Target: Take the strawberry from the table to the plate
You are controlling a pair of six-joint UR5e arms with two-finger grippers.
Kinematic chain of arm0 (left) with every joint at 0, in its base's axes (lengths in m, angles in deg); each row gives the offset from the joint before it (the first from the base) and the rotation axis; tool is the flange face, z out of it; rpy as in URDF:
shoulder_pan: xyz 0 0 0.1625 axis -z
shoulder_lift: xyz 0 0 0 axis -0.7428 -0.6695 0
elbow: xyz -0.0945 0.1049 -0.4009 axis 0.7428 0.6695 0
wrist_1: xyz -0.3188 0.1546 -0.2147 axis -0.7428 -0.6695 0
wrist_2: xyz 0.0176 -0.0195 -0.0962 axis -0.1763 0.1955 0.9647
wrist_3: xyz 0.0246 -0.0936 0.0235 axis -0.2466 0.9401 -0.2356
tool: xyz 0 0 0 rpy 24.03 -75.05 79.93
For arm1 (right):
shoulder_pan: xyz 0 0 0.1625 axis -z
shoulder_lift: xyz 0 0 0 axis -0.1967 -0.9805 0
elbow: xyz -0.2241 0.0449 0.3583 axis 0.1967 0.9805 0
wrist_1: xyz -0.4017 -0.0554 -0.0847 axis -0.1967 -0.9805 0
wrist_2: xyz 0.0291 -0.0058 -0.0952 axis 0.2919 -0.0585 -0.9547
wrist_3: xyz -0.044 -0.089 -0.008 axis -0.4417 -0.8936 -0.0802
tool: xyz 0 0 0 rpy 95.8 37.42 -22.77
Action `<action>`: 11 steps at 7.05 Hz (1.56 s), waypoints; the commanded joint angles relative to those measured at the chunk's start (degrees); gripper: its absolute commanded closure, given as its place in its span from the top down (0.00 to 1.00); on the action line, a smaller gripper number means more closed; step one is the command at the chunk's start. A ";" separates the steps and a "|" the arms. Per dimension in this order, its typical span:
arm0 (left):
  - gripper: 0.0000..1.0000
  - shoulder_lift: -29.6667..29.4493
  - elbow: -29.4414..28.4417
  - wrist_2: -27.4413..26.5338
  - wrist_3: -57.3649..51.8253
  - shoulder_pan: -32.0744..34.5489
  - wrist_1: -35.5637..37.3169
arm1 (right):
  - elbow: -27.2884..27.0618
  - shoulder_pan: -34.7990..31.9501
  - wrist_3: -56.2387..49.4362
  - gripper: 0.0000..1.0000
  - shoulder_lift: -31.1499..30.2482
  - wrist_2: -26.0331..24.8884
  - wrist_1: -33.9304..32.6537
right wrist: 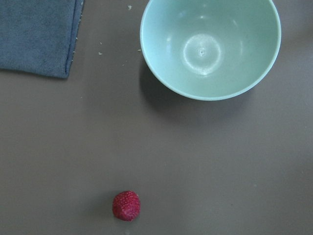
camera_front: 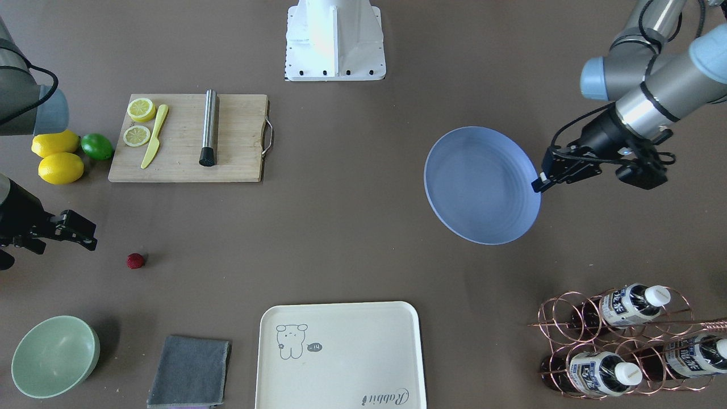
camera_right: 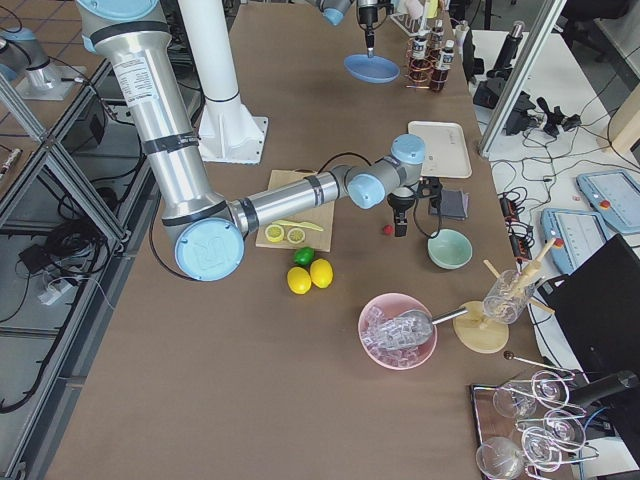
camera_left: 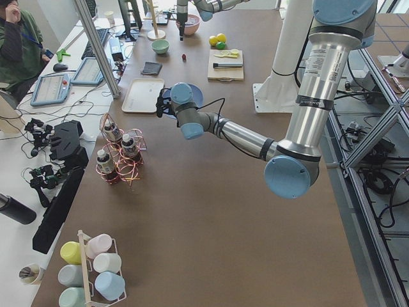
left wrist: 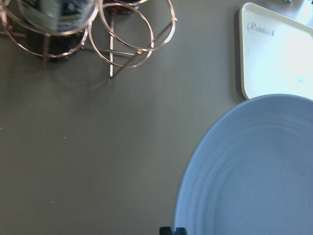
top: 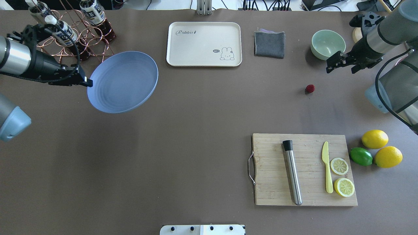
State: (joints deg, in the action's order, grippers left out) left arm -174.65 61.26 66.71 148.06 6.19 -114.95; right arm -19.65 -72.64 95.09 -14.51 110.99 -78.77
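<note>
Over the table (top: pixel 196 130), the left pincer (top: pixel 87 82) is pinching the rim of the one blue plate (top: pixel 122 81), which is tilting beside a copper wire rack (top: pixel 94 42) holding three bottles (top: pixel 60 32). Further right, one cream tray (top: pixel 196 49) and one folded grey cloth (top: pixel 269 44) are lying along the far edge. One strawberry (top: pixel 310 88) is sitting on the bare table, well apart from the plate, between one green bowl (top: pixel 327 44) and one wooden cutting board (top: pixel 271 169). The board is carrying one metal rod (top: pixel 292 176), one yellow knife (top: pixel 327 169) and two lemon halves (top: pixel 339 165). The right pincer (top: pixel 340 69) is hovering with its fingers spread, near the bowl and the strawberry. Two whole lemons (top: pixel 374 138) and one lime (top: pixel 361 156) are resting at the right.
</note>
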 commanded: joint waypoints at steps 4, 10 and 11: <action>0.00 -8.61 6.36 -25.40 5.96 -21.34 13.96 | 2.92 4.96 0.67 1.00 1.22 -4.62 3.26; 0.00 -10.64 4.34 -35.29 7.99 -30.87 14.84 | 9.52 6.89 0.75 1.00 5.45 -4.99 3.43; 0.00 -10.64 4.34 -35.29 7.90 -30.87 14.84 | 11.01 7.07 0.84 1.00 6.67 -4.99 3.43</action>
State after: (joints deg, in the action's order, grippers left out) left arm -185.33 65.70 31.49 156.03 -24.63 -100.08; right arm -10.27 -65.83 95.84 -9.14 106.04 -75.34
